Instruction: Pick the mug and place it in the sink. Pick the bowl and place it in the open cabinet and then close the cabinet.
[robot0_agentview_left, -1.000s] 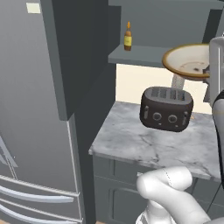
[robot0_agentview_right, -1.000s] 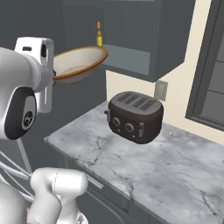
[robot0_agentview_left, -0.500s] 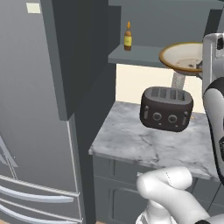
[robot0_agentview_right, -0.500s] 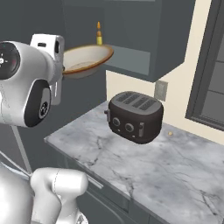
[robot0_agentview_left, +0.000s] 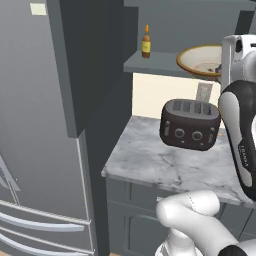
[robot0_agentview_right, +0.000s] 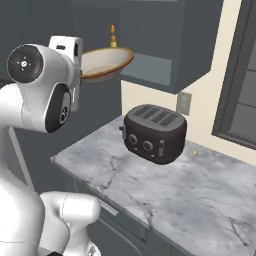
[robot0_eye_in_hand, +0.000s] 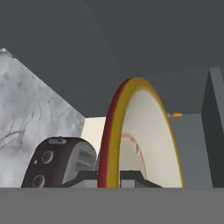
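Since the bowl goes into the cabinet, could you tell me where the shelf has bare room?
The shelf is bare between the small bottle and the bowl. The marble counter is free right of the toaster and in front of it.

Toaster (robot0_agentview_left: 190, 124) on marble counter (robot0_agentview_left: 150, 160)

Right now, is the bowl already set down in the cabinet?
Not yet. The bowl hangs level at the cabinet shelf's front edge, its rim pinched in the gripper.

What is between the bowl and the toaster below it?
Nothing: in the right base view, bare air and cream wall separate the bowl, held up at the cabinet shelf, from the toaster.
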